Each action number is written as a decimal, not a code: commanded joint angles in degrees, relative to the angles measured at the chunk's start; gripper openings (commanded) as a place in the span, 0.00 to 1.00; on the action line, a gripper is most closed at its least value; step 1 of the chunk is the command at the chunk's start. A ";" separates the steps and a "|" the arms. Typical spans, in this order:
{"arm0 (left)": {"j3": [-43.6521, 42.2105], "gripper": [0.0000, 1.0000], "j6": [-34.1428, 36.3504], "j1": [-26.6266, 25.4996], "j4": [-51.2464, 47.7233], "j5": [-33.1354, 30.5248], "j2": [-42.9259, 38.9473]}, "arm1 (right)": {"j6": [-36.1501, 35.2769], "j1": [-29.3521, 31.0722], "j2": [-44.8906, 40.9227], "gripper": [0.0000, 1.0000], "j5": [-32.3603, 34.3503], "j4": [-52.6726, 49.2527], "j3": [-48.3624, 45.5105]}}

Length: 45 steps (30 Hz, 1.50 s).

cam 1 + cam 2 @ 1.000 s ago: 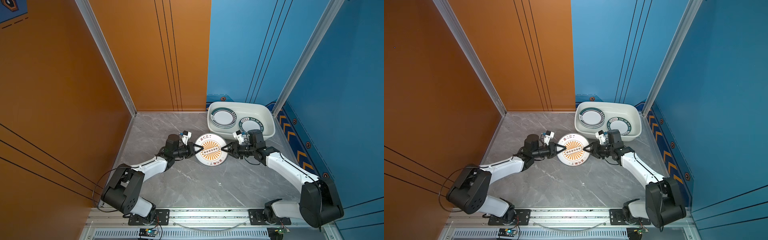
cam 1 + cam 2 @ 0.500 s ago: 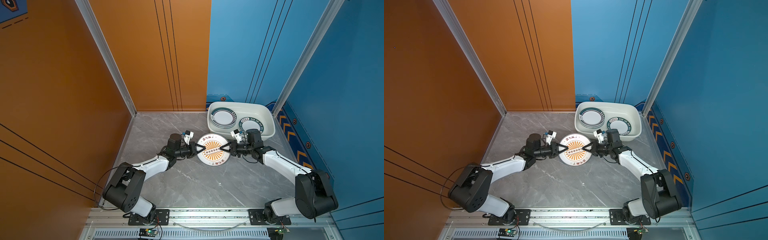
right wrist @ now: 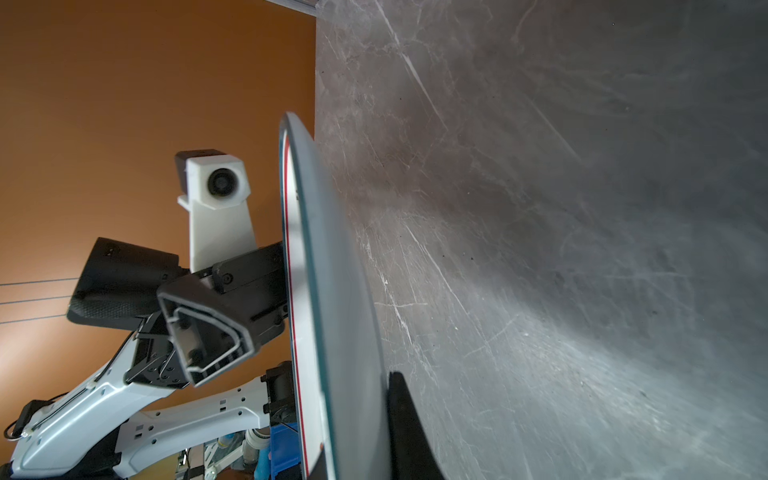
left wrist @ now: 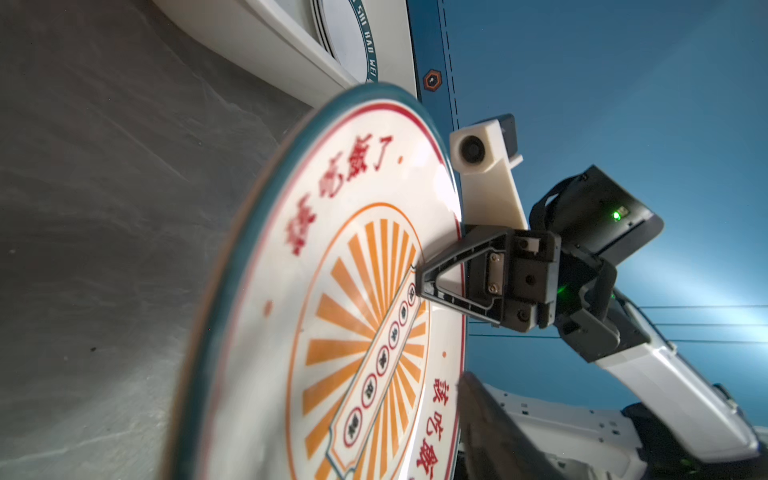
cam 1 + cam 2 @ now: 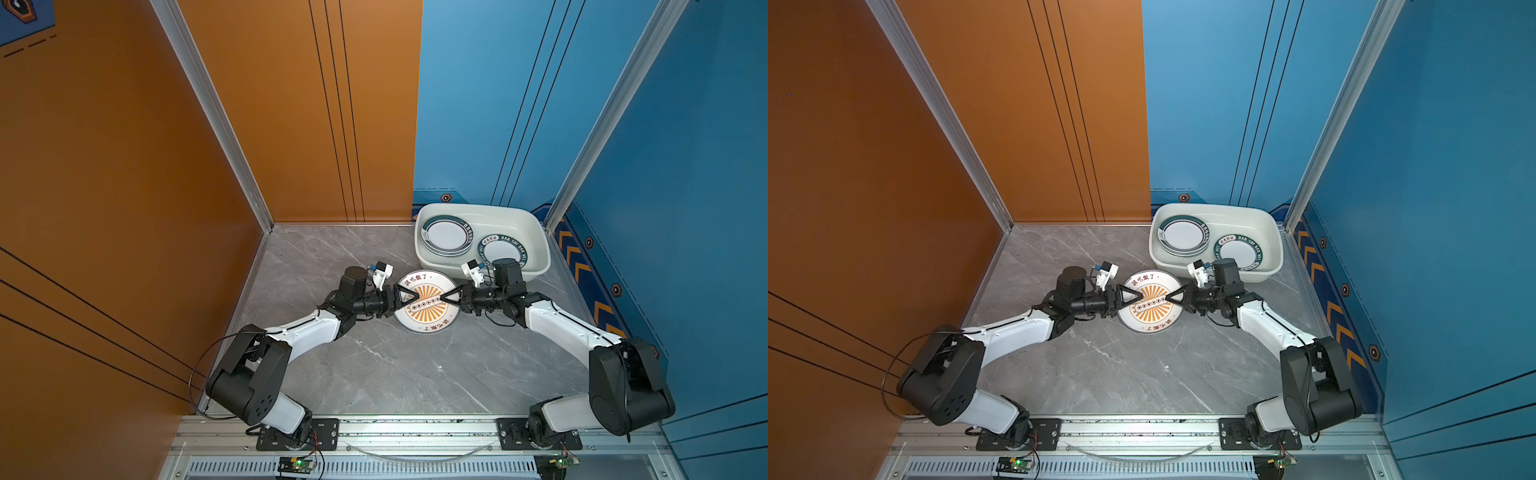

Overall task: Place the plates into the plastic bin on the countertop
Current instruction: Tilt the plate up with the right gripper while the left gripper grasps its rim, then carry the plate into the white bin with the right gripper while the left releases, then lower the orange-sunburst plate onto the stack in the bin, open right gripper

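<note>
1. Here, the sunburst plate (image 5: 428, 320), white with orange rays and red characters, sits between the two tools over the grey worktop (image 5: 374, 365). It is just in front of the plastic bin's (image 5: 534, 237) near-left corner, outside it.
2. The right tool (image 5: 444, 297) is clamped on the plate's rim. In the left wrist view its upper finger (image 4: 426, 286) presses on the printed face, and in the right wrist view its other finger (image 3: 405, 424) lies against the underside.
3. The left tool (image 5: 413, 296) is at the opposite rim with its jaws apart. In the right wrist view its upper finger (image 3: 216, 316) stands clear of the plate's face.
4. In that same view a gap shows between the plate's underside and the worktop, so the plate appears lifted.
5. Inside the bin, a stack of green-rimmed plates (image 5: 446, 235) lies on the left. A single lettered plate (image 5: 500, 251) lies beside it on the right.
</note>
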 commanded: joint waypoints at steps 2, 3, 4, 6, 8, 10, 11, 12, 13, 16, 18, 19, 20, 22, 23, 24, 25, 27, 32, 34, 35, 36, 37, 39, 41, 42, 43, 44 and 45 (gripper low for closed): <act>4.27 0.95 8.57 -0.75 -11.45 -0.89 -4.76 | -4.16 -2.73 1.61 0.00 3.05 -6.91 5.96; 4.75 1.00 9.76 -0.83 -13.55 -1.36 -5.35 | -4.87 -3.40 2.10 0.00 3.54 -8.51 7.34; 5.26 0.98 10.95 -0.78 -15.72 -1.95 -6.02 | -5.82 -4.28 2.83 0.00 4.15 -10.00 8.85; 6.02 0.98 12.95 -0.66 -19.26 -3.06 -7.14 | -6.59 -5.91 4.31 0.00 5.03 -11.95 11.99; 6.68 0.98 14.93 -0.41 -22.99 -4.30 -8.09 | -6.27 -7.96 6.25 0.00 5.65 -12.56 15.23; 7.00 0.98 16.11 -0.16 -25.40 -5.33 -8.72 | -6.17 -9.66 8.59 0.00 7.19 -13.94 19.01; 6.92 0.98 16.65 -0.05 -26.27 -5.76 -9.02 | -6.13 -10.49 10.13 0.00 8.26 -14.84 21.10; 6.88 0.98 17.00 0.11 -27.16 -6.17 -9.28 | -6.17 -11.12 11.55 0.00 9.14 -15.54 23.11; 6.93 0.98 17.54 0.25 -28.20 -6.71 -9.55 | -6.16 -11.73 13.30 0.00 10.39 -16.46 25.51; 6.65 0.98 18.84 0.72 -30.62 -8.18 -10.45 | -5.26 -13.38 18.31 0.00 13.67 -17.84 31.87; 6.24 0.98 19.25 1.23 -31.46 -8.48 -11.10 | -4.65 -14.00 22.06 0.00 15.46 -18.71 36.66; 5.93 0.98 19.40 1.59 -31.72 -8.48 -11.45 | -4.40 -14.19 24.26 0.00 16.23 -19.41 39.28; 5.60 0.98 19.53 2.08 -31.93 -8.34 -11.80 | -4.29 -14.30 26.57 0.00 17.07 -20.20 42.13; 4.80 0.98 19.63 3.03 -32.10 -7.90 -12.42 | -3.26 -14.42 30.79 0.00 17.94 -21.15 46.69; 4.36 0.98 19.71 3.56 -32.19 -7.55 -12.77 | -2.54 -14.50 32.99 0.00 18.13 -21.26 49.04; 4.04 0.98 19.88 4.02 -32.29 -7.28 -13.04 | -2.00 -14.57 34.86 0.00 18.33 -21.54 51.10; 3.62 0.98 19.97 4.48 -32.54 -7.05 -13.45 | -1.60 -14.59 37.21 0.00 18.55 -21.98 53.61; 3.01 0.98 20.21 5.40 -32.89 -6.66 -14.27 | -0.97 -14.50 40.97 0.00 19.04 -23.12 58.58; 1.54 0.98 20.33 7.53 -33.09 -5.44 -16.01 | 1.01 -14.59 47.49 0.00 20.28 -24.80 66.44; 1.15 0.98 20.42 8.06 -33.09 -5.06 -16.53 | 1.81 -14.59 49.36 0.00 20.41 -25.26 68.56; 0.98 0.98 20.51 8.28 -33.09 -4.92 -16.70 | 2.15 -14.59 49.97 0.00 20.57 -25.43 69.12; 0.86 0.98 20.53 8.45 -33.09 -4.81 -16.96 | 2.44 -14.59 50.66 0.00 20.76 -25.55 69.74; 0.61 0.98 20.58 8.69 -33.09 -4.79 -17.18 | 2.74 -14.59 51.33 0.00 20.89 -25.64 70.18; 0.33 0.98 20.59 9.05 -34.92 -4.58 -17.40 | 3.01 -14.54 52.26 0.02 21.15 -26.16 70.78; 0.01 0.98 20.64 9.33 -35.09 -4.36 -17.65 | 2.98 -14.50 52.80 0.04 21.54 -26.53 70.97; -0.08 0.98 20.69 9.42 -35.20 -4.35 -17.75 | 2.82 -14.50 52.89 0.06 21.79 -26.79 70.96; -0.28 0.98 20.68 9.55 -35.20 -4.34 -17.93 | 2.66 -14.50 53.10 0.08 21.90 -27.02 70.92; -0.37 0.98 20.68 9.54 -35.29 -4.29 -18.01 | 2.42 -14.50 53.20 0.09 21.99 -27.19 70.90; -0.55 0.98 20.74 9.62 -35.29 -4.27 -18.19 | 2.08 -14.50 53.29 0.11 22.12 -27.48 70.88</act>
